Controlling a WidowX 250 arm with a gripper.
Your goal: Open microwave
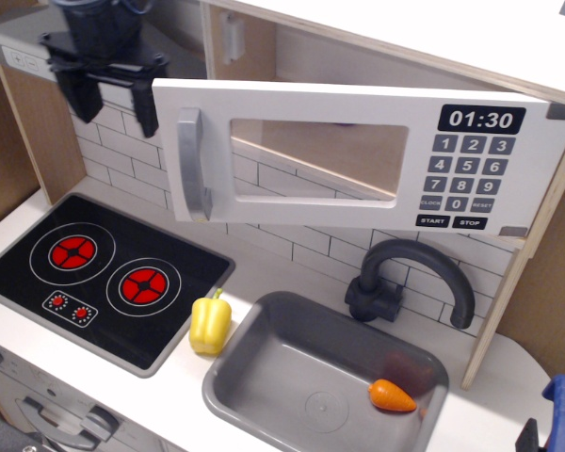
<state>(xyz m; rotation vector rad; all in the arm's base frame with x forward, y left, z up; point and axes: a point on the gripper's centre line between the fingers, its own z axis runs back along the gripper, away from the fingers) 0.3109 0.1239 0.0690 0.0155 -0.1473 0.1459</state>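
The microwave (358, 155) is a wide light-wood box high on the back wall. Its white door is swung partly open toward me, hinged at the right. The grey bar handle (189, 163) sits on the door's left edge. The clear window, black keypad and clock reading 01:30 face me. My black gripper (115, 106) hangs at the upper left, left of the door's free edge and apart from the handle. Its two fingers (147, 105) point down, spread apart, with nothing between them.
A black two-burner stove (104, 273) lies at the left. A yellow pepper (210, 323) stands beside the grey sink (264, 377), which holds an orange carrot (393, 395). A dark faucet (410, 278) rises behind the sink. The grey range hood (28, 47) is behind my gripper.
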